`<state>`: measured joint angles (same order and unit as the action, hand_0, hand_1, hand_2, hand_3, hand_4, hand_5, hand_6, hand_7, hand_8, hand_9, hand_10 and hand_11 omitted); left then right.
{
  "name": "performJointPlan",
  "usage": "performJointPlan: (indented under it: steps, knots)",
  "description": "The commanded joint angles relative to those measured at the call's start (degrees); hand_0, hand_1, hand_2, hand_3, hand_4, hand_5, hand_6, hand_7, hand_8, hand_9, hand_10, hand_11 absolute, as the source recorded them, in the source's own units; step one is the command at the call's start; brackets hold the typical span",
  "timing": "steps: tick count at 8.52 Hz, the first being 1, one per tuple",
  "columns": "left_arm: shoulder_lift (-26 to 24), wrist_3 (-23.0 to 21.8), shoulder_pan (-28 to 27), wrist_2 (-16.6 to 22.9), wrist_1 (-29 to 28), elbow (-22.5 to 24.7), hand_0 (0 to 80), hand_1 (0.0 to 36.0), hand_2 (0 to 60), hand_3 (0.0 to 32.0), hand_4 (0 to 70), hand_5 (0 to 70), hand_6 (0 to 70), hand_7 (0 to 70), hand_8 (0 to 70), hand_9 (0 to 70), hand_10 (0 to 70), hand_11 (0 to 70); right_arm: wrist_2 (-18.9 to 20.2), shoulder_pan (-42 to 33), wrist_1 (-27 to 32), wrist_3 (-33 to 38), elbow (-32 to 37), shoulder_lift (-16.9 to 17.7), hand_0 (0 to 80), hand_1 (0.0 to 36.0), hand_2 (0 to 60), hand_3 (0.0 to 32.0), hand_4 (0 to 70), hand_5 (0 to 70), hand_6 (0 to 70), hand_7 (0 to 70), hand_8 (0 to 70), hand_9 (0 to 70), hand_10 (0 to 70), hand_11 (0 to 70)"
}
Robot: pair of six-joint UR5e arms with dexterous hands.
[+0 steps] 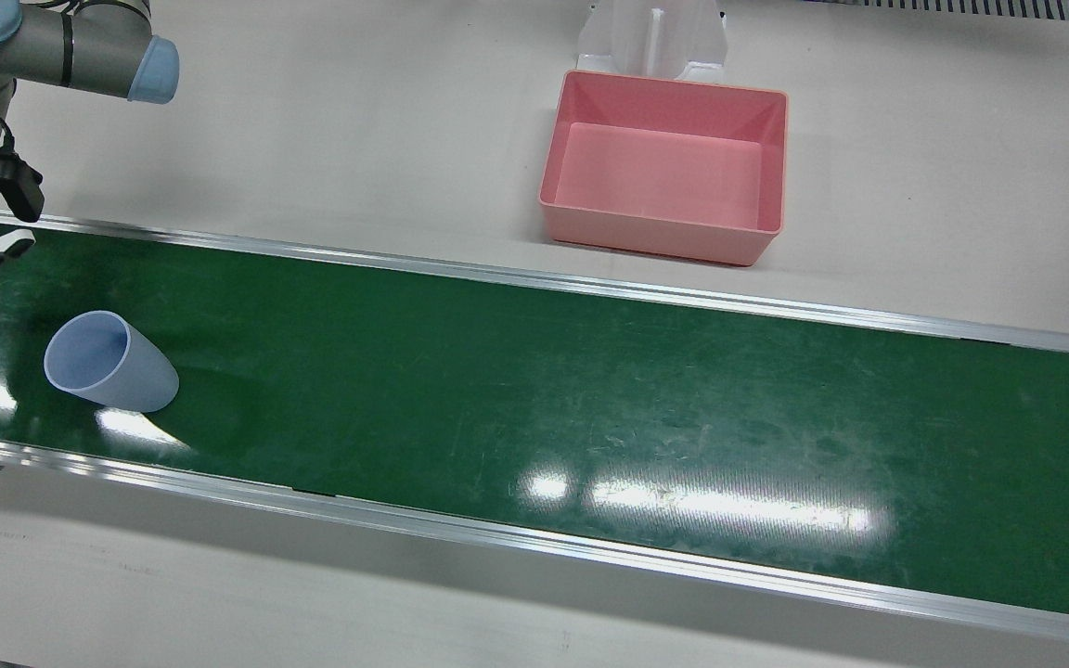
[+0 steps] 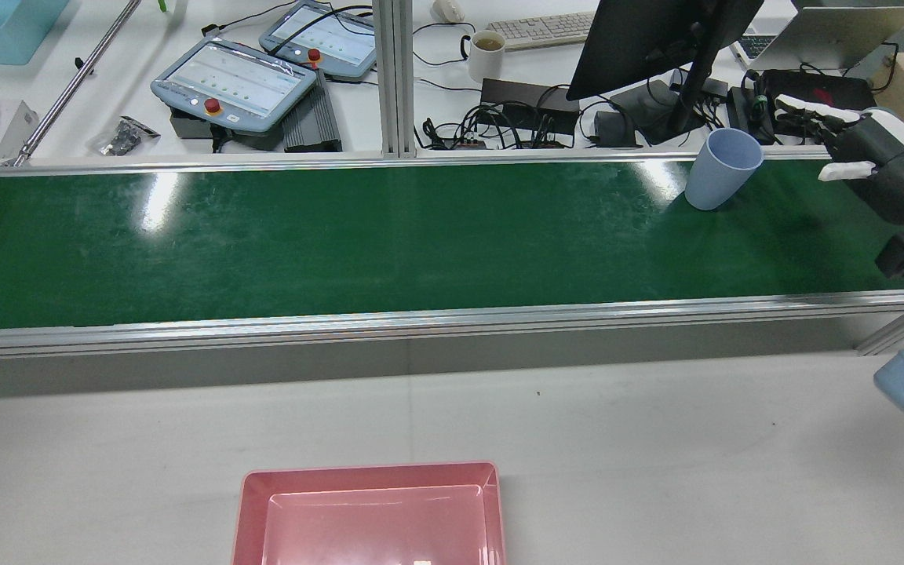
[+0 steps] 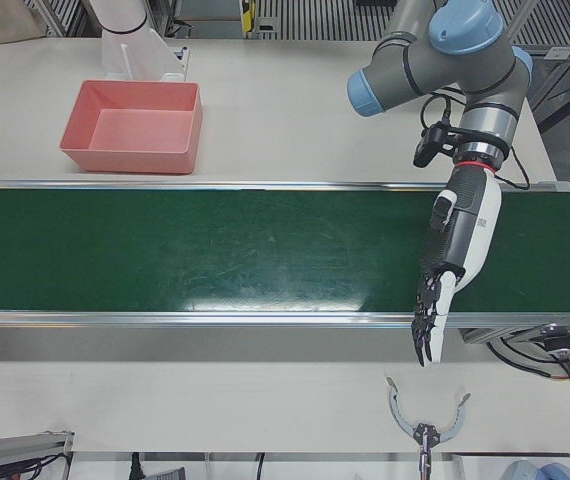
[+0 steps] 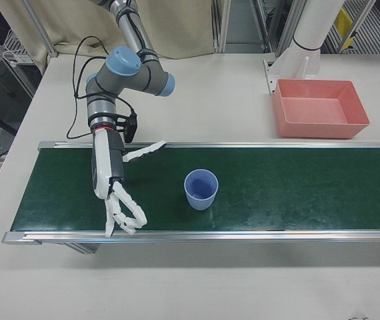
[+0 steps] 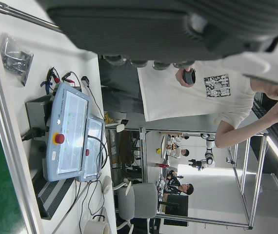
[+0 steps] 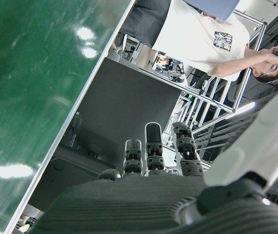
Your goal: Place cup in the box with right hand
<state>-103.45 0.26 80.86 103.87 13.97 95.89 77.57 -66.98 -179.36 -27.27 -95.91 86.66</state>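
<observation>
Your cup [image 4: 201, 189] is standing upright, mouth up, on the green belt [image 1: 590, 390], toward the right arm's end and nearer the operators' rail. It is looking like a light, stiff plastic tumbler with a smooth, tapering wall, so it is probably going to slip or tip if you pinch it high; wrapping the fingers around mid-body seems safest. Your right hand [image 4: 117, 193] is hovering near the cup, apart from it, fingers spread and holding nothing. The left hand [image 3: 455, 260] is hanging over the belt's far end, fingers straight, empty. The pink box [image 1: 664, 167] is sitting empty on the white table [image 1: 358, 139], well apart across the belt; nothing is blocking the way.
</observation>
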Motion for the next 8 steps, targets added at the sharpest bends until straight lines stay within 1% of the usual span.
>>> performJointPlan:
  steps: [1,3,5,6,8]
  knots:
    - [0.0,0.0,0.0,0.02,0.01,0.0,0.0,0.0,0.0,0.0,0.0,0.0,0.0,0.0,0.0,0.0,0.0,0.0,0.13,2.46,-0.03,-2.51,0.19,0.0,39.6,0.0,0.0,0.4,5.2,1.9,7.2,35.4,8.1,18.3,0.0,0.0]
    - [0.0,0.0,0.0,0.02,0.01,0.0,0.0,0.0,0.0,0.0,0.0,0.0,0.0,0.0,0.0,0.0,0.0,0.0,-0.22,3.08,-0.03,-2.96,0.63,-0.18,39.7,0.0,0.0,0.6,5.0,1.9,7.3,36.4,8.2,18.5,0.0,0.0]
    - [0.0,0.0,0.0,0.02,0.01,0.0,0.0,0.0,0.0,0.0,0.0,0.0,0.0,0.0,0.0,0.0,0.0,0.0,-0.57,3.17,-0.03,-2.61,0.98,-0.35,39.4,0.0,0.0,0.0,5.9,1.9,7.7,37.3,8.5,19.2,0.0,0.0]
    - [0.0,0.0,0.0,0.02,0.01,0.0,0.0,0.0,0.0,0.0,0.0,0.0,0.0,0.0,0.0,0.0,0.0,0.0,-0.57,2.99,-0.03,-2.53,1.51,-1.22,39.4,0.0,0.0,0.0,5.6,1.9,7.6,37.0,8.4,18.9,0.0,0.0]
    - [0.0,0.0,0.0,0.02,0.01,0.0,0.0,0.0,0.0,0.0,0.0,0.0,0.0,0.0,0.0,0.0,0.0,0.0,-0.57,2.99,-0.11,-2.44,1.51,-1.32,39.7,0.0,0.0,0.0,6.5,2.0,7.8,38.1,8.6,19.4,0.0,0.0]
